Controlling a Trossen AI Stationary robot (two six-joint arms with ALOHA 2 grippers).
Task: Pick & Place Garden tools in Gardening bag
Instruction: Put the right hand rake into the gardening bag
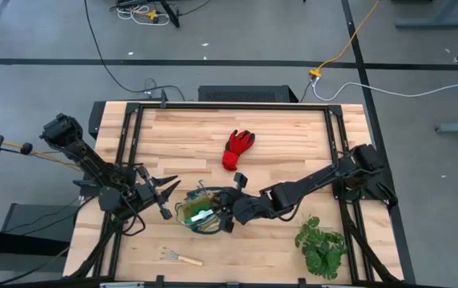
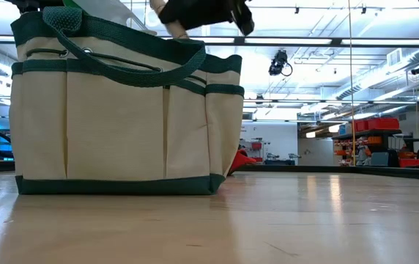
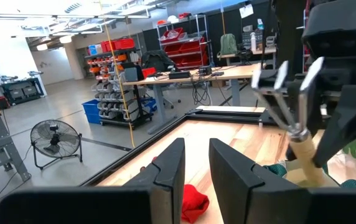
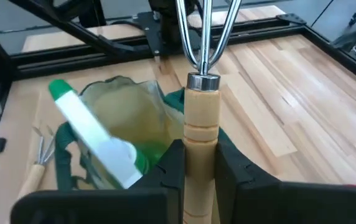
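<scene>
The cream gardening bag [image 1: 190, 210] with green trim stands upright on the table's near middle, mouth open. A green and white spray bottle [image 4: 97, 140] lies inside it. My right gripper [image 1: 233, 204] hovers over the bag's right rim, shut on a wooden-handled rake [image 4: 201, 37]. My left gripper [image 1: 163, 192] waits just left of the bag, level and open, with nothing between its fingers [image 3: 168, 168]. A red glove [image 1: 238, 149] lies flat farther back. A second rake [image 1: 181, 258] lies on the table near the front edge. My right gripper pinches the rake's wooden handle [image 4: 200, 134] between its two fingers, below the metal collar. The fingers slant down from the table's right side and lie across the handle. The rake is lifted clear, steeply tilted with its tines [image 3: 285, 78] up, over the bag's mouth.
A leafy green plant [image 1: 321, 244] lies at the near right of the table. A black frame [image 1: 229, 105] runs round the tabletop. Bare wood lies between the glove and the far rail.
</scene>
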